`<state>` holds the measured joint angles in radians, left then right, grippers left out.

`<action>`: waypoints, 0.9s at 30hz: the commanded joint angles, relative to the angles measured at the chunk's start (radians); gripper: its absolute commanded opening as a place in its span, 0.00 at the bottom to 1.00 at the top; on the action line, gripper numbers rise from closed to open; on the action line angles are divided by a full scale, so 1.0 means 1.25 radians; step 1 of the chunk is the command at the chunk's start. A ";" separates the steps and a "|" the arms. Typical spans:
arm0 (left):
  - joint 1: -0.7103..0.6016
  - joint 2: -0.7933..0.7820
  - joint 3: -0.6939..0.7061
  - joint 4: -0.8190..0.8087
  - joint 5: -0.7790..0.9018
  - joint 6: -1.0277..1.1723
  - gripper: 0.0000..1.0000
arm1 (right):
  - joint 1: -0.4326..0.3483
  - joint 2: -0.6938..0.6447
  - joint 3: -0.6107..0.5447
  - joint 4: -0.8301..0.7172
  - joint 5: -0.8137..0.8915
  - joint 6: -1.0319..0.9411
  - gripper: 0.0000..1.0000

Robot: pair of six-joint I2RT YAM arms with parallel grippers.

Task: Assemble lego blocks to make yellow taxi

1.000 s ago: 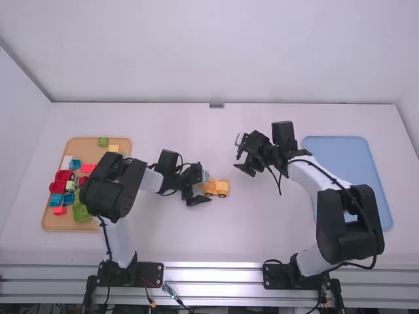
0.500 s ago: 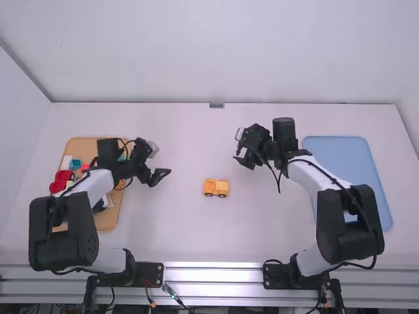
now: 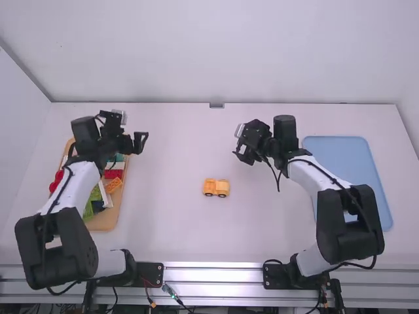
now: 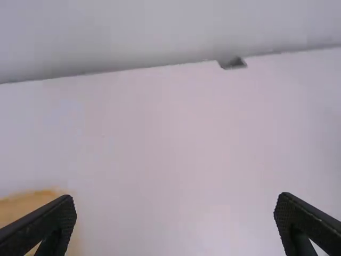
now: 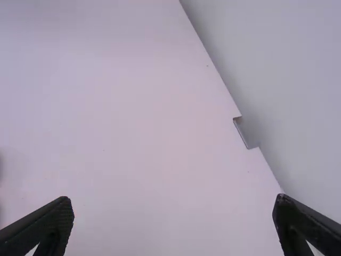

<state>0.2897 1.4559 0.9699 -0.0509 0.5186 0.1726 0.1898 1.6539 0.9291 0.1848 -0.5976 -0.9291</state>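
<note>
High view: left arm (image 3: 77,186) hides part of tan tray (image 3: 105,224) and blocks (image 3: 113,174); right arm (image 3: 317,176) covers some of blue tray (image 3: 337,154). Left wrist view: tan tray blurred, cut off — right wrist view: dark smudge (image 5: 1,178) at edge, unclear.

Two trays (image 3: 337,157), one yellow taxi (image 3: 222,188)

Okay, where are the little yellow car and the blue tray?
Yellow car (image 3: 216,188): high view, middle of its body.
Blue tray (image 3: 337,144): high view, bare surface near its far edge.
</note>
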 commanded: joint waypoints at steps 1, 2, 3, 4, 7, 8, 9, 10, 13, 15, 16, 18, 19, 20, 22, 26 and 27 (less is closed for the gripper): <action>-0.003 0.043 0.134 -0.067 -0.124 -0.056 0.99 | 0.000 0.001 0.005 0.023 0.002 0.065 0.99; 0.002 0.064 0.177 -0.104 -0.149 -0.059 0.99 | 0.000 0.001 0.005 0.034 0.001 0.085 0.99; 0.005 0.090 0.230 -0.150 -0.173 -0.063 0.99 | 0.000 0.001 0.005 0.045 0.000 0.107 0.99; 0.005 0.120 0.286 -0.198 -0.198 -0.065 0.99 | 0.000 0.001 0.005 0.055 0.001 0.121 0.99; 0.001 0.188 0.407 -0.307 -0.278 -0.116 0.99 | 0.000 0.001 0.005 0.066 0.000 0.125 0.99; 0.000 0.237 0.488 -0.382 -0.352 -0.159 0.99 | 0.000 0.001 0.005 0.075 0.001 0.130 0.99; 0.000 0.261 0.524 -0.415 -0.388 -0.179 0.99 | 0.000 0.001 0.005 0.081 0.001 0.139 0.99; 0.000 0.307 0.588 -0.473 -0.446 -0.217 0.99 | 0.001 0.001 0.005 0.090 0.000 0.155 0.99; 0.005 0.411 0.719 -0.596 -0.490 -0.277 0.99 | 0.000 0.001 0.005 0.119 0.000 0.191 0.99; 0.003 0.461 0.772 -0.649 -0.504 -0.302 0.99 | 0.000 0.001 0.005 0.128 0.000 0.205 0.99; 0.003 0.482 0.790 -0.667 -0.515 -0.318 0.99 | 0.001 0.001 0.005 0.129 -0.002 0.205 0.99; 0.010 0.537 0.834 -0.707 -0.522 -0.355 0.99 | 0.001 0.001 0.005 0.131 -0.005 0.207 0.99; 0.011 0.565 0.855 -0.725 -0.504 -0.359 0.99 | 0.001 0.001 0.005 0.131 -0.004 0.221 0.99; 0.009 0.579 0.863 -0.731 -0.491 -0.359 0.99 | 0.000 0.001 0.005 0.131 -0.002 0.229 0.99; 0.011 0.604 0.873 -0.733 -0.473 -0.356 0.99 | 0.000 0.001 0.005 0.128 -0.002 0.242 0.99; 0.009 0.616 0.858 -0.715 -0.466 -0.407 0.99 | 0.001 0.001 0.005 0.116 -0.002 0.242 0.99; 0.009 0.616 0.857 -0.716 -0.464 -0.447 0.99 | 0.001 0.001 0.005 0.117 -0.002 0.244 0.99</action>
<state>0.2958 2.2314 2.0354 -0.9470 -0.0719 -0.2760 0.1898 1.6539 0.9291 0.3309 -0.5957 -0.6468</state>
